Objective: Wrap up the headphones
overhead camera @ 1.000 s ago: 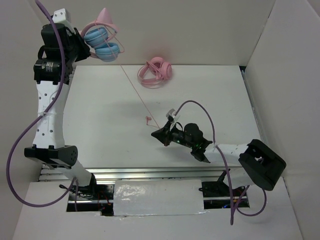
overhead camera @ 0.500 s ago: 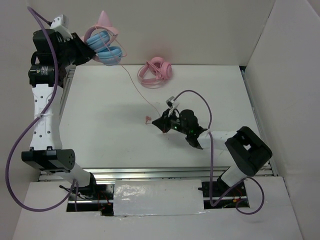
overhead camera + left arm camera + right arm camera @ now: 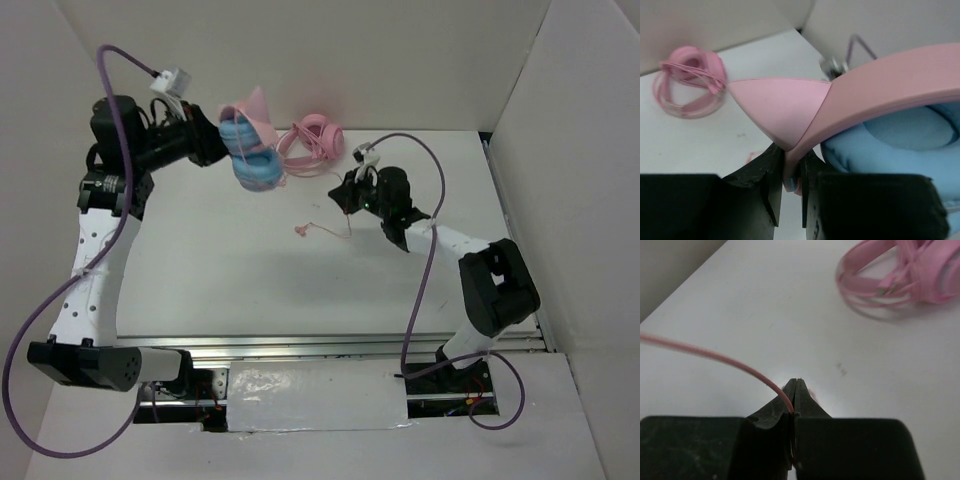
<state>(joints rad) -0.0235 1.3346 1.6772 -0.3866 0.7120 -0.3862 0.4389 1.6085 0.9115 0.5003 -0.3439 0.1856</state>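
Note:
My left gripper (image 3: 221, 144) is shut on the pink headband of the headphones (image 3: 254, 160) and holds them in the air over the back of the table. The light blue ear cups hang down and a cat ear points up. In the left wrist view the jaws (image 3: 790, 167) pinch the headband just under a cat ear (image 3: 780, 107), with a blue cup (image 3: 890, 142) on the right. My right gripper (image 3: 344, 197) is shut on the thin pink cable (image 3: 715, 356), which shows in the right wrist view (image 3: 795, 385). The cable's plug end (image 3: 300, 230) lies on the table.
The all-pink headphones (image 3: 312, 146) lie at the back of the table between the two grippers. They also show in the left wrist view (image 3: 690, 80) and the right wrist view (image 3: 905, 275). White walls stand at the back and on both sides.
My left arm swung the headphones right and lower, over the table. My right gripper moved back and right with the cable, close to the all-pink headphones. The cable went slack.

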